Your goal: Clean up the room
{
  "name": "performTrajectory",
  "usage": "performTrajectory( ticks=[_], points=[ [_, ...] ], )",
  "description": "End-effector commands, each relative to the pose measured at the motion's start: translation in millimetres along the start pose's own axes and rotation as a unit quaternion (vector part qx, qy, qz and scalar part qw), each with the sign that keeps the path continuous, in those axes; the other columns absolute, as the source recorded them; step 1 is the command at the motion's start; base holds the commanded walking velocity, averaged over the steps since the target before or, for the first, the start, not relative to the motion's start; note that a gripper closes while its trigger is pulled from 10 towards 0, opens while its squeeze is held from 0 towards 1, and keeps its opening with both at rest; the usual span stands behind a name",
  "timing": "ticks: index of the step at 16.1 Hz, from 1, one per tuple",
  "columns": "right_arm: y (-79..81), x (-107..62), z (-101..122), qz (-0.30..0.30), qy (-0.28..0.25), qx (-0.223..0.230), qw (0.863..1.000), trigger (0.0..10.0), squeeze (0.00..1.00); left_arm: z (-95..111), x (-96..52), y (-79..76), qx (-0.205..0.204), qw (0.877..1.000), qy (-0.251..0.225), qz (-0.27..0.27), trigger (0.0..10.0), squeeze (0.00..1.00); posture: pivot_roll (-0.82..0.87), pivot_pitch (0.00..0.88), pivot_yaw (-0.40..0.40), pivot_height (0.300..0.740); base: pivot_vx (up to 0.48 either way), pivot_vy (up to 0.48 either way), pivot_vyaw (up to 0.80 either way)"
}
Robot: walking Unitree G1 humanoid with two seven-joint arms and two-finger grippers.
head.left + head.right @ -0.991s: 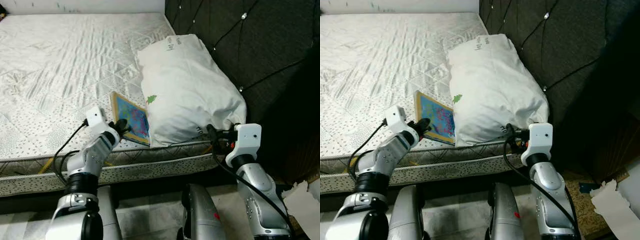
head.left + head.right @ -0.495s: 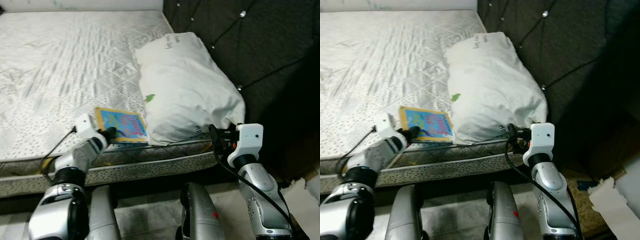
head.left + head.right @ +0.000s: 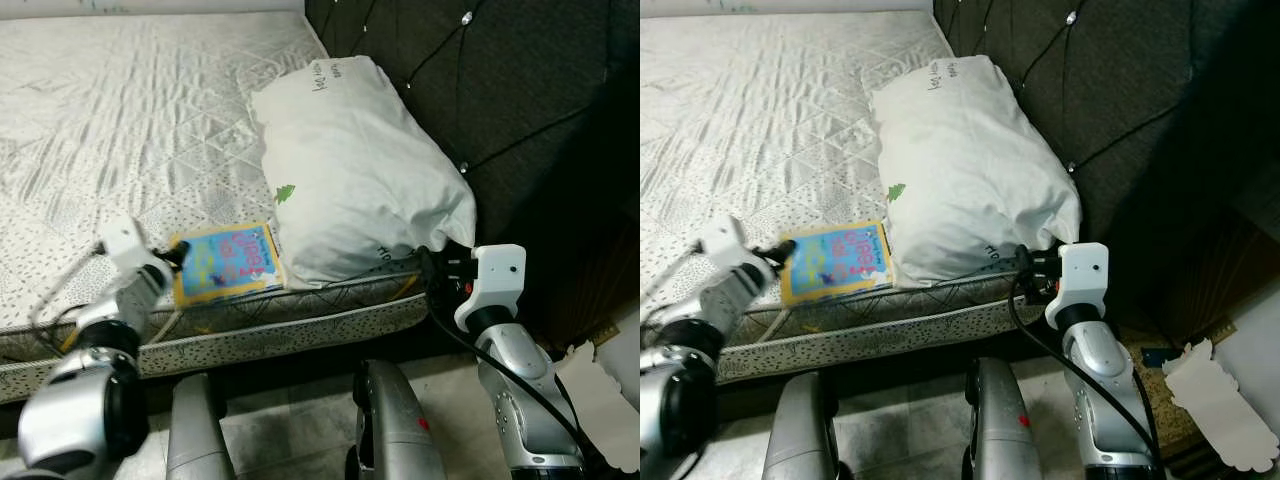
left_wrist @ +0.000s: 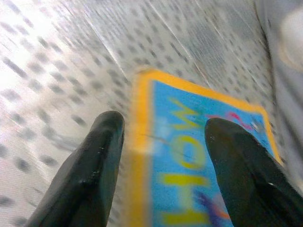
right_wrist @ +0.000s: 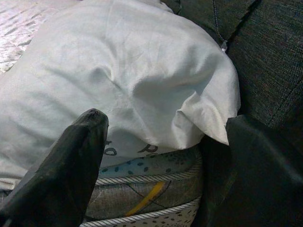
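One mattress (image 3: 120, 120) is seen, with one white pillow (image 3: 350, 180) and one colourful book (image 3: 225, 262) laid on it. One dark padded headboard (image 3: 520, 90) is counted behind them. Two grippers are counted: the left gripper (image 3: 172, 258) and the right gripper (image 3: 428, 268).

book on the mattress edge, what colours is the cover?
The flat book has a blue cover, yellow-orange border and yellow lettering; clearest in the left wrist view.

Domestic bedroom. A bed with a bare quilted mattress (image 3: 150, 110) carries a white pillow (image 3: 350, 180) set against a dark tufted, button-studded headboard (image 3: 500, 90); a colourful children's book (image 3: 225, 262) lies at the mattress edge, above a tiled floor (image 3: 290, 420).
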State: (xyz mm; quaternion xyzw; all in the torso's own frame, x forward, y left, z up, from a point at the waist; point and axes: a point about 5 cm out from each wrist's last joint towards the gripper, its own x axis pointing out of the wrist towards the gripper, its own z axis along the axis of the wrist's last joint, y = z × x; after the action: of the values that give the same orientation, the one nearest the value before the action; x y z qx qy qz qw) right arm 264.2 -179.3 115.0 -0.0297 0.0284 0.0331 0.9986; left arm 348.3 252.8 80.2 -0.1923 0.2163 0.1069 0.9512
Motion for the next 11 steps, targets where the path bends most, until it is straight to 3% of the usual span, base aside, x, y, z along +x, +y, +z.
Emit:
performTrajectory(
  ticks=[1,4,5,7,11],
  points=[
    [-1.2,1.1,0,-0.002,-0.002,-0.005,1.0,10.0,0.0,6,0.8,-0.8,0.019,1.0,-0.01,0.008,10.0,1.0,-0.1,0.008,-0.053,0.537,0.0,0.0,0.0],
    [-0.6,2.0,0,-0.002,-0.002,-0.006,1.0,10.0,0.0,13,0.3,4.6,0.027,0.998,-0.04,0.033,10.0,1.0,-0.1,0.008,-0.052,0.537,0.0,0.0,0.0],
    [-1.2,1.8,-1,-0.003,-0.001,-0.007,1.0,10.0,0.0,14,0.4,3.0,0.047,0.997,-0.047,0.036,10.0,1.0,-0.1,0.008,-0.052,0.537,0.0,0.0,0.0],
    [-2.1,1.3,-3,-0.004,0.001,-0.008,1.0,10.0,0.0,7,3.0,-20.9,0.062,0.997,-0.055,0.003,10.0,1.0,-0.1,0.008,-0.052,0.537,0.0,0.0,0.0],
    [5.0,4.1,-4,0.002,0.0,-0.004,1.0,10.0,0.0,-30,1.4,-73.2,0.109,0.99,-0.042,-0.079,10.0,1.0,-0.09,0.009,-0.047,0.537,0.0,0.0,0.0]
  ],
)
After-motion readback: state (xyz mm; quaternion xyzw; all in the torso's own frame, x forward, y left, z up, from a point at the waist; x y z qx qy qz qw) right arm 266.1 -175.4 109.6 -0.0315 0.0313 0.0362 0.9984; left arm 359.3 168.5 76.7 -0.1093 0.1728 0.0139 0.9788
